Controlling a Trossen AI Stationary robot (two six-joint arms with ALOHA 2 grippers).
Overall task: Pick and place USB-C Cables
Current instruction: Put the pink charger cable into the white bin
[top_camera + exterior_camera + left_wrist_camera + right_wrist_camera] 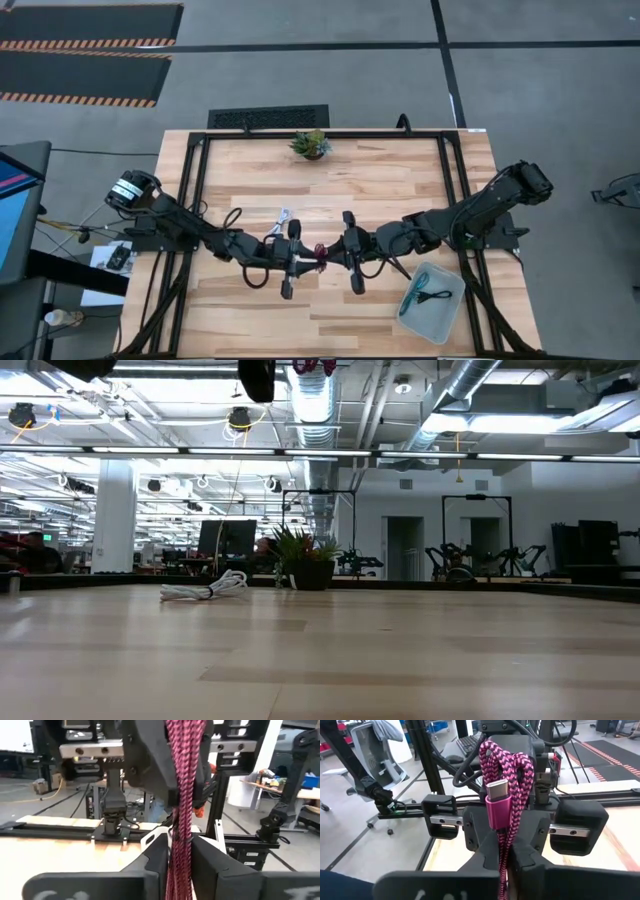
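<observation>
The maroon cable (pixel 321 251) is a braided bundle held upright in the air above the table's middle, between my two grippers. My left gripper (pixel 303 253) comes in from the table's left and my right gripper (pixel 340 250) from the right; both are shut on it. The white cable (pixel 283 220) lies coiled on the wood just beyond them and also shows in the low view (pixel 205 590). The teal cable (pixel 411 299) and black cable (pixel 433 297) lie inside a clear tray (pixel 458 305) near the right front corner. My left gripper (pixel 180 865) pinches the maroon bundle's strands (pixel 180 840) between its two fingers, coming level from the table's left, across the bundle. The cable is lifted clear. My right gripper (pixel 505 865) pinches the bundle just behind its USB-C plug (pixel 497 805), level from the table's right; the looped end (pixel 506 755) sticks up beside the plug.
A small potted plant (pixel 311 143) stands at the table's far edge, middle. A black frame rail (pixel 195 190) runs along the left and right sides. Bare wood lies in front of the grippers and between the plant and the white cable.
</observation>
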